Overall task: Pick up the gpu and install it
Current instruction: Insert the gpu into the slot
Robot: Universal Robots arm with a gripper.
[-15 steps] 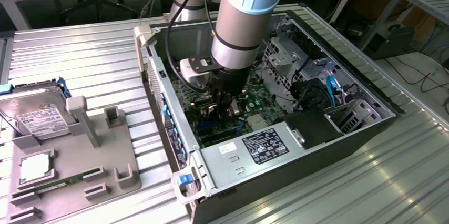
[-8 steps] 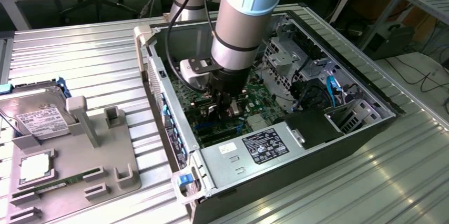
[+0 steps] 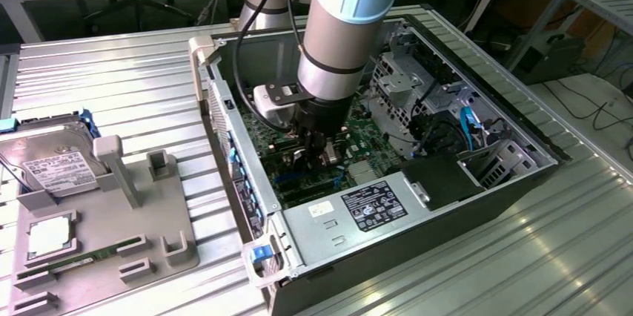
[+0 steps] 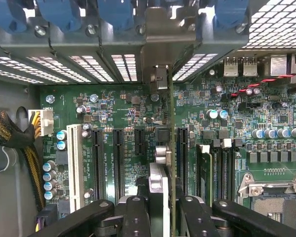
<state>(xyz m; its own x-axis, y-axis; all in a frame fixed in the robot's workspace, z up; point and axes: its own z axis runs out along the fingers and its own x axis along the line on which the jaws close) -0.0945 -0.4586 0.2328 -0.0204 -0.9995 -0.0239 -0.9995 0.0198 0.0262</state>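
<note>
Inside the open black computer case point(image 3: 514, 182), my end effector point(image 4: 160, 207) is clenching the thin dark gpu card point(image 4: 171, 148) edge-on, holding it upright over the green motherboard point(image 4: 118, 113) with its silvery bracket point(image 4: 160, 79) reaching the rear slots. Pickup is looking done; whether the card's edge is meeting a black slot point(image 4: 182, 153) is hidden.

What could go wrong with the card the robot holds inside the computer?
The gripper holds the gpu edge-down over the motherboard. If tilted, its edge might miss the black slot and hit small parts nearby. Its metal end might snag on the case's rear wall.
</note>
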